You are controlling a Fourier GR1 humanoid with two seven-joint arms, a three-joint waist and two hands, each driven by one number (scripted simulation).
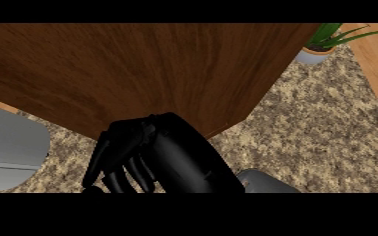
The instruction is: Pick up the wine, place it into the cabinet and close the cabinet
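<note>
Hand at cabinet door
Right hand (166, 152), fingers bent, presses the cabinet (148, 75); plant (325, 42) at desk's (310, 130) far right corner.

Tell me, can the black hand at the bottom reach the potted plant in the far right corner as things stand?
Probably not directly: the hand is against the wooden cabinet, while the potted plant stands behind the cabinet's right corner.
</note>
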